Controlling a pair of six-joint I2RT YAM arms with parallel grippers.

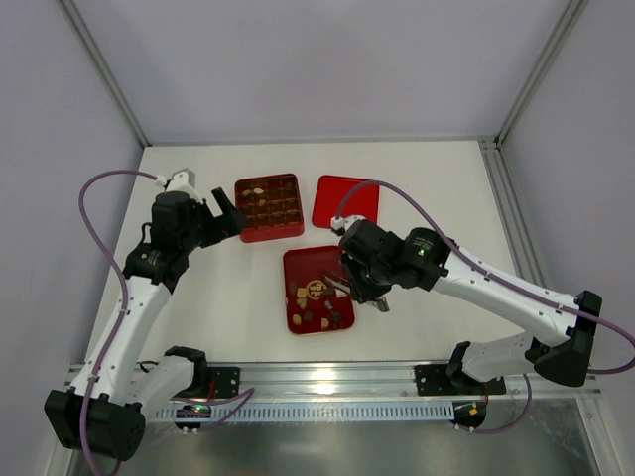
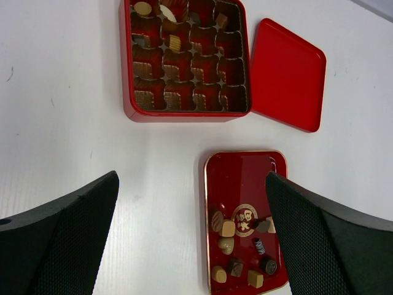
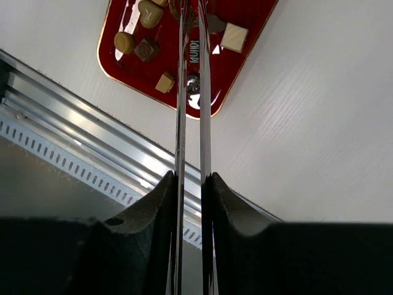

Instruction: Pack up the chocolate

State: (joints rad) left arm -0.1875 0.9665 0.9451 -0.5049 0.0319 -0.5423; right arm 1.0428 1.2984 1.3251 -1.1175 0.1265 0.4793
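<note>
Several small chocolate pieces (image 1: 316, 297), dark, light brown and cream, lie on a flat red tray (image 1: 298, 260) in the middle of the table. They also show in the left wrist view (image 2: 228, 228) and the right wrist view (image 3: 234, 37). A red compartmented box (image 1: 269, 207) behind it holds a few pieces in its back cells (image 2: 175, 42). My right gripper (image 1: 349, 283) is shut on metal tongs (image 3: 191, 92), whose blades reach over the tray's chocolates. My left gripper (image 1: 230, 220) is open and empty, hovering beside the box's left front.
A flat red lid (image 1: 346, 201) lies right of the box, also in the left wrist view (image 2: 287, 74). An aluminium rail (image 1: 327, 377) runs along the table's near edge, in front of the tray (image 3: 245, 12). White walls enclose the table.
</note>
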